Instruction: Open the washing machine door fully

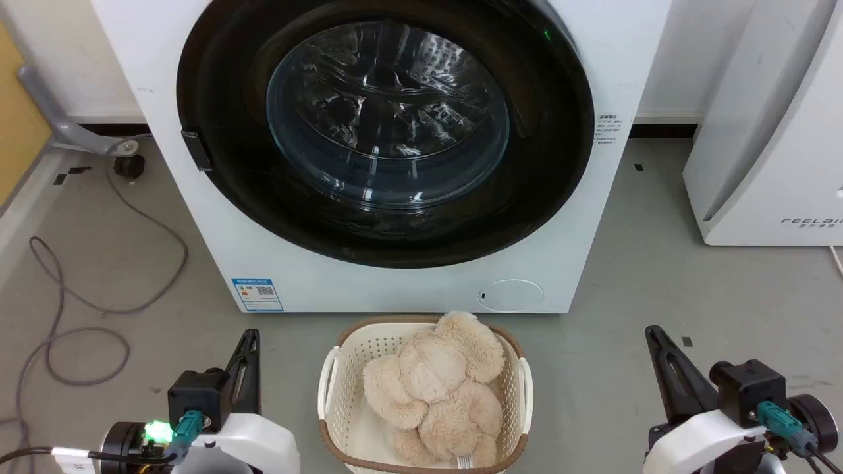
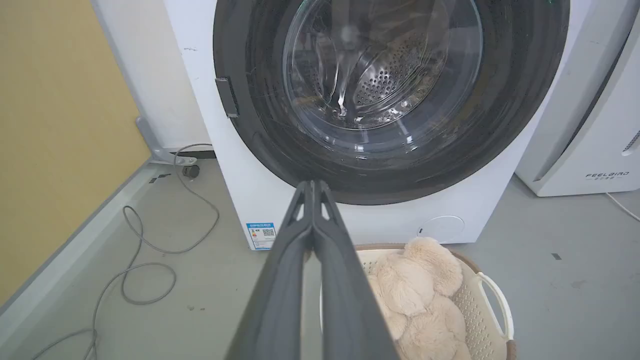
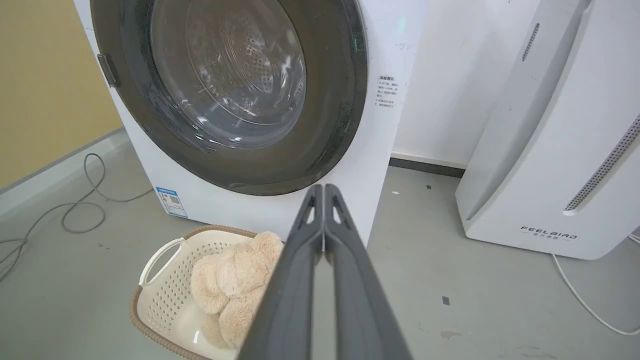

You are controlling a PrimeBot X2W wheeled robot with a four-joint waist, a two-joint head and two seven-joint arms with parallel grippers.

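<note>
The white washing machine (image 1: 612, 72) stands ahead of me, seen also in the wrist views (image 2: 200, 75) (image 3: 385, 135). Its round glossy black door (image 1: 217, 164) (image 2: 250, 135) (image 3: 330, 120) lies flat against the front, with a small dark handle tab (image 1: 197, 150) on its left rim. The clear glass bowl (image 1: 388, 118) shows the steel drum behind. My left gripper (image 1: 250, 337) (image 2: 313, 184) is shut and empty, low at the left, well short of the door. My right gripper (image 1: 653, 332) (image 3: 324, 187) is shut and empty at the lower right.
A cream laundry basket (image 1: 329, 388) holding a beige plush toy (image 1: 435, 382) sits on the floor between my arms, just before the machine. A white FEELBIRD appliance (image 1: 777, 131) stands to the right. Grey cables (image 1: 66, 316) loop on the floor at the left, beside a yellow wall (image 2: 55, 125).
</note>
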